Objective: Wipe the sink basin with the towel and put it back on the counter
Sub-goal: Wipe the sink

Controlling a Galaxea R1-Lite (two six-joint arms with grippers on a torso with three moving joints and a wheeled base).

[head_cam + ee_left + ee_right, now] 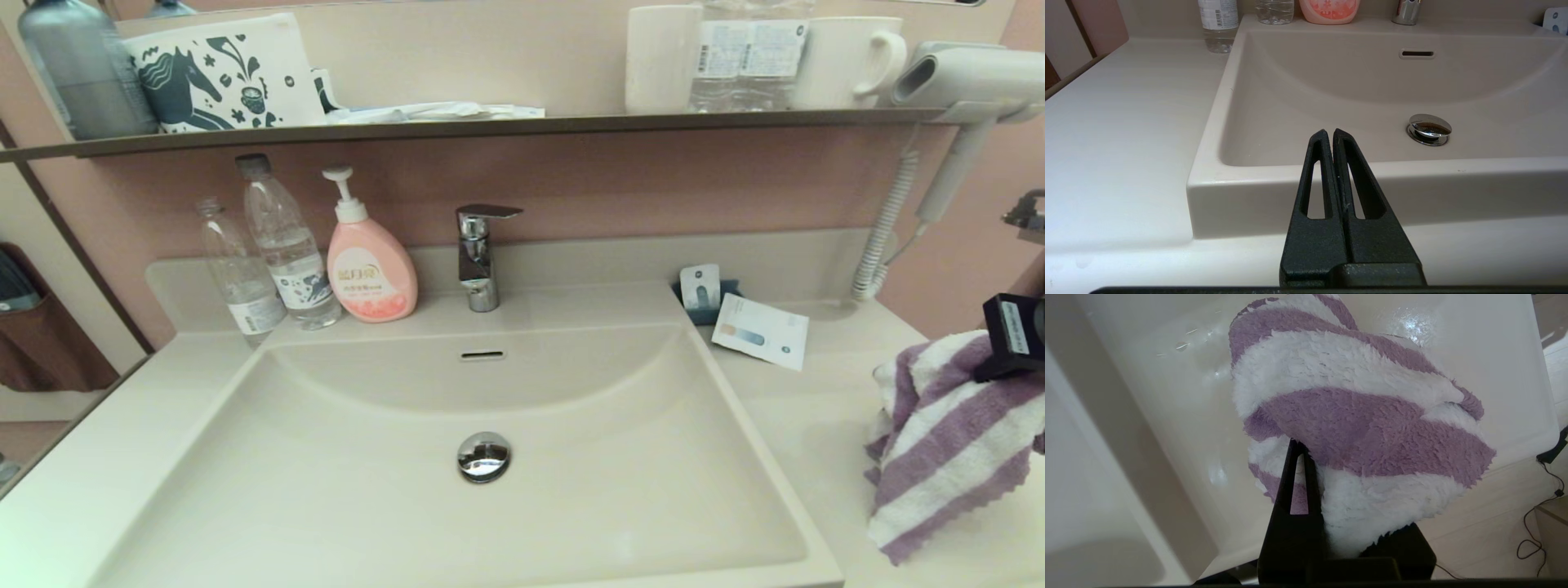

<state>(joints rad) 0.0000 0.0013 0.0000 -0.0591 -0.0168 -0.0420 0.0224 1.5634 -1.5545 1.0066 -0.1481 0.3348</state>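
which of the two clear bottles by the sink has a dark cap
The taller bottle, beside the pink soap dispenser. The shorter bottle on its other side has a clear cap.

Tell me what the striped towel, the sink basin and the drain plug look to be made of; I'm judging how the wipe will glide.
The towel: soft fleecy terry, shown by its fuzzy pile, gripped by the right end effector. The sink basin: smooth cream-white, probably glazed ceramic or resin, with a soft sheen. The drain plug: chrome-finished metal, mirror-bright reflections.
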